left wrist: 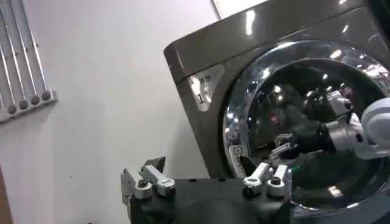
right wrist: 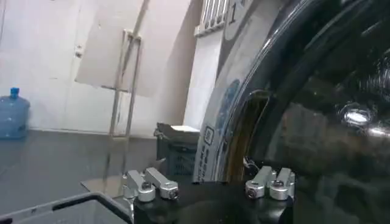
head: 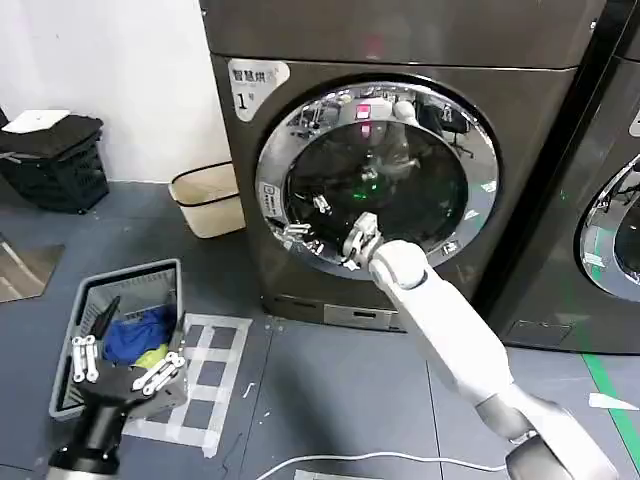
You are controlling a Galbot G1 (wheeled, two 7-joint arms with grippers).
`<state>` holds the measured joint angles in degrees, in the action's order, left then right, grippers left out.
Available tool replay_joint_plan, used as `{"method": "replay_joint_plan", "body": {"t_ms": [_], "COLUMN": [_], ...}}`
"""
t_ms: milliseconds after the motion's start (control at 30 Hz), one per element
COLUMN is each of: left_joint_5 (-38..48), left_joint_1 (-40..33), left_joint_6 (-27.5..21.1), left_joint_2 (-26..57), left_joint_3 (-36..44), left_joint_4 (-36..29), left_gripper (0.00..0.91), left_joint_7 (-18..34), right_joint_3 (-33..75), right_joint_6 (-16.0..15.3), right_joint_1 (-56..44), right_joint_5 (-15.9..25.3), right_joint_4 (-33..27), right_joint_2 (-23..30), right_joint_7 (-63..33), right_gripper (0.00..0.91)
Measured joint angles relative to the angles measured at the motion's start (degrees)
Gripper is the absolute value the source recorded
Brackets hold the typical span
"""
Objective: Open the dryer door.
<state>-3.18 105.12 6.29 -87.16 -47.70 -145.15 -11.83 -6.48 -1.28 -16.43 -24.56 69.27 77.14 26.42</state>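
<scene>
Chrome ring w/ dark tinted glass: the dryer door [head: 375, 180] sat on the front of the grey machine [head: 300, 40] stickered "1" [head: 243, 99], and from the head view it looked shut or close to it, lying flat against the front panel. Right arm [head: 450, 330] was stretched fwd, white forearm running up to the door's lower half. Right gripper [head: 352, 245] sat at the lower part of the ring, fingers spread apart w/ nothing clamped between them; in the right wrist view its fingertips [right wrist: 152, 185] flanked the door's edge [right wrist: 244, 134], close to the rim. Couldn't tell if they touched it.

Left gripper [head: 125, 365] hung low on the robot's left, fingers splayed open, holding nothing, over a grey basket [head: 130, 275] w/ blue and yellow cloth [head: 140, 335] inside. Cream bin [head: 207, 198] stood by the wall, just left of the machine.
</scene>
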Motion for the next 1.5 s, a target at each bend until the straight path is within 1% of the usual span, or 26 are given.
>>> {"method": "replay_joint_plan", "body": {"t_ms": [733,1067,1400,1500], "left_joint_5": [0.2,0.2,0.3,0.3], "left_joint_1": [0.2,0.3,0.3,0.3], "left_joint_6": [0.0,0.0,0.0,0.0], "left_joint_2": [0.1,0.2,0.2,0.2], "left_joint_3": [-0.1,-0.1,-0.3,-0.4], "left_joint_4": [-0.2,-0.2,-0.2,-0.2], "left_gripper": [0.907,0.907,0.907,0.907], "left_joint_7": [0.0,0.0,0.0,0.0], "right_joint_3": [-0.9,-1.1,-1.1,-1.0], "right_joint_6": [1.3,1.9,3.2,4.1], "right_joint_1": [2.8,4.4,5.5,5.9], "right_joint_5": [0.9,1.2,1.7,1.8], "right_joint_4": [-5.1,-7.9,-10.5,-11.3], "right_joint_2": [3.0,4.2,4.3,4.3], "right_joint_7": [0.0,1.4,5.5,7.3], "right_gripper": [0.907,0.907,0.907,0.907]}}
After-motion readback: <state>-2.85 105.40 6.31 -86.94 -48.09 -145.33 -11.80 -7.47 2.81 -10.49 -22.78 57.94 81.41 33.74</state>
